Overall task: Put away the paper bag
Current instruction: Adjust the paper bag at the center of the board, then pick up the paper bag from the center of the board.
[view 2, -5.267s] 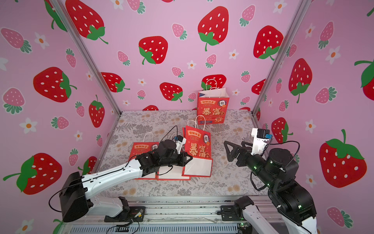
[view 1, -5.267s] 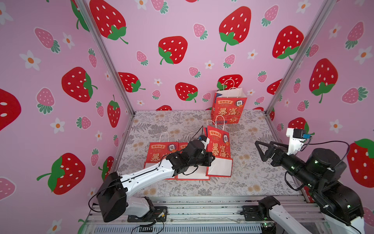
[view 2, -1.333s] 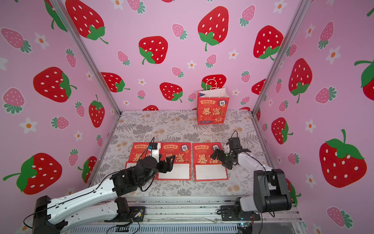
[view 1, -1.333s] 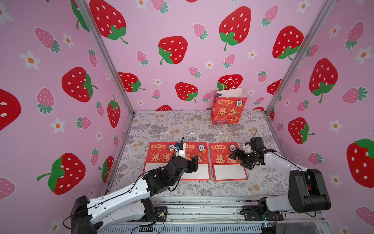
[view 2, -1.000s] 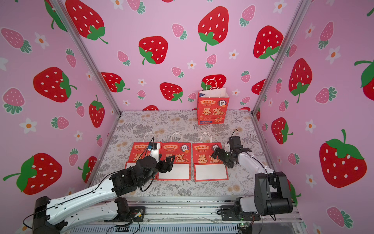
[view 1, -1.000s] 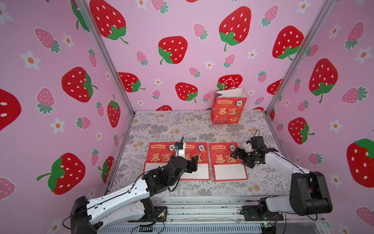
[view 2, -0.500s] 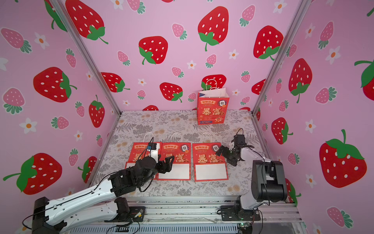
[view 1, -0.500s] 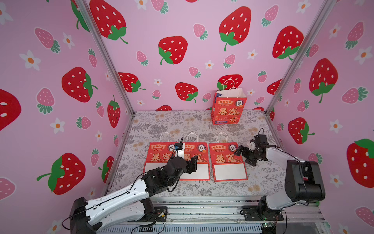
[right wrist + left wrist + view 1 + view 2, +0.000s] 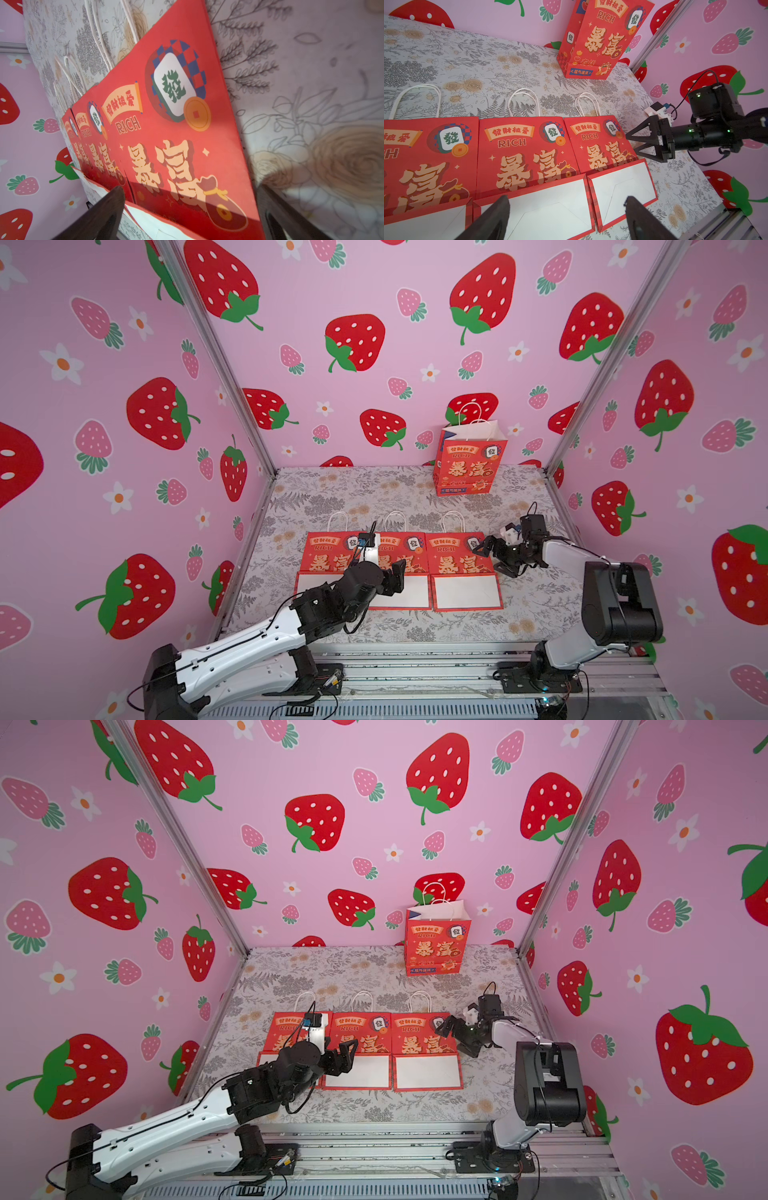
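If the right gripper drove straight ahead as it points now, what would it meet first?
Probably the side edge of the nearest flat paper bag; the right gripper aims at it, height unclear.

Red paper bag (image 9: 461, 564), folded flat

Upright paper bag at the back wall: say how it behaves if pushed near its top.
The upright paper bag stands tall on a narrow base, so it would probably tip. Its thin paper walls would likely dent.
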Controlling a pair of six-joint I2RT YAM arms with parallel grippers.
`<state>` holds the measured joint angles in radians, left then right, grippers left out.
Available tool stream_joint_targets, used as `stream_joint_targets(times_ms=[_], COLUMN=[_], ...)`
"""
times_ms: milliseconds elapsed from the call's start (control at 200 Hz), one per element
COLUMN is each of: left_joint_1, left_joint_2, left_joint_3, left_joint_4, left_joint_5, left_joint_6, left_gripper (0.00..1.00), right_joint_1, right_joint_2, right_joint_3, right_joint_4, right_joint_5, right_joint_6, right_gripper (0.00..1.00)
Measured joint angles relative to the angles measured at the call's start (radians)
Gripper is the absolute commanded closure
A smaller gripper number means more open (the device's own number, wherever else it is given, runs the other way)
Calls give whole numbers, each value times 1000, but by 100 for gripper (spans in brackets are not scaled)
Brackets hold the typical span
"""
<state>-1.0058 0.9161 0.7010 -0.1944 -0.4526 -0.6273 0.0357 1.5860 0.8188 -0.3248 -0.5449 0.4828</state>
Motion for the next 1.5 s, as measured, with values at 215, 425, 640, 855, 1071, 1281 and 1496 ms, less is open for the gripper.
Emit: stream_joint_targets(times_ms=[215, 425, 640, 855, 1071, 1281, 1496], left_joint_1=[0, 0, 10, 169, 391, 544, 614], left_joint_2=[0, 1, 0, 39, 355, 697, 848], left_joint_3=[0, -4, -59, -68, 192, 489, 591], left_joint_4=[-8, -17, -2, 117, 341, 540, 639], left_joint_5=[0, -11, -19, 44, 168, 295, 382], left_joint_6=[0, 24, 104, 206, 320, 362, 385], left_gripper=[13, 13, 10, 7, 5, 5, 5], right_joint_1=[10, 7, -19, -43, -98, -173, -174], right_joint_2=[0, -91, -162, -152, 32, 362, 631], right_joint_3=[0, 41, 218, 303, 491, 815, 1123], right_joint_4=[-5, -76, -54, 121, 352, 584, 616], right_joint_5=[-11, 44, 66, 131, 149, 28, -113], right_joint_6=[2, -32, -106, -130, -58, 107, 173], right_gripper=[0, 0, 1, 1, 2, 18, 19])
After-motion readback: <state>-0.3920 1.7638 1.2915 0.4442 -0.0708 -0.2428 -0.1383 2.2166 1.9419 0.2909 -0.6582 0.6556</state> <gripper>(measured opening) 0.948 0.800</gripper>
